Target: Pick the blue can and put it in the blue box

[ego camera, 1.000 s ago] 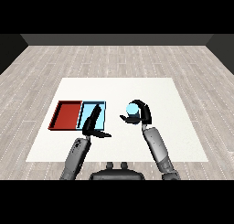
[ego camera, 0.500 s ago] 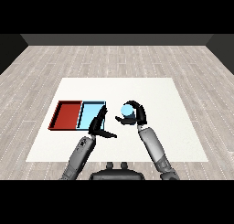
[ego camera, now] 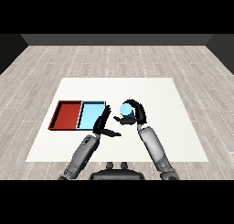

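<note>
Carrying the blue can in the curled right hand, near the blue box; left hand open, moving right toward the can. Next, probably: bringing the hands together, passing the can to the left hand.

The right hand curls round the blue can, so mostly the can's pale rounded top shows; its sides and base are partly covered by fingers and palm. The left hand stands in front of the light blue tray, hiding that tray's right rim and near right corner. Both forearms are cut off at the lower edge.
</note>
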Robot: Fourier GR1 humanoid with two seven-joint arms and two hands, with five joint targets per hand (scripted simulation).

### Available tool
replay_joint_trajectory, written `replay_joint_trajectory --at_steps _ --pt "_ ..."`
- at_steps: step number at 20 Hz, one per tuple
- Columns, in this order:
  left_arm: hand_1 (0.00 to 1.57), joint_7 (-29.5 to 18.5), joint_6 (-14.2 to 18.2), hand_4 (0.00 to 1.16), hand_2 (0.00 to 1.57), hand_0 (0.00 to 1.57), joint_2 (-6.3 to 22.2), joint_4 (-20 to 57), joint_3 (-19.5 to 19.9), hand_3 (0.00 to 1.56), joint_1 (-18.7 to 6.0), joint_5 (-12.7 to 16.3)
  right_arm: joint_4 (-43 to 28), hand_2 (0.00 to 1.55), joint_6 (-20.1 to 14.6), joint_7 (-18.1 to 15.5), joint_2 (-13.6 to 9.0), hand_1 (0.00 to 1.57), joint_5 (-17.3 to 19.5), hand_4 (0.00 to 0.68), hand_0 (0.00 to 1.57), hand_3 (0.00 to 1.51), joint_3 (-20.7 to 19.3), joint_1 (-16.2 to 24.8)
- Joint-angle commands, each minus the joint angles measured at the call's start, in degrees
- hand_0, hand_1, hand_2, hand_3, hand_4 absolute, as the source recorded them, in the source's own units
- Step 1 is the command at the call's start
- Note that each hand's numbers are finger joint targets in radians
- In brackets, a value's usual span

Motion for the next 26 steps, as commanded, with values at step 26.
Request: replay_joint_trajectory --at_steps 26 --pt "0.00 -7.4 3.6 0.00 0.00 0.00 0.0 10.0 -6.2 0.00 -5.7 8.2 0.5 1.45 -5.8 -5.4 0.1 1.45 -8.3 0.602 1.45 1.38 8.8 1.0"
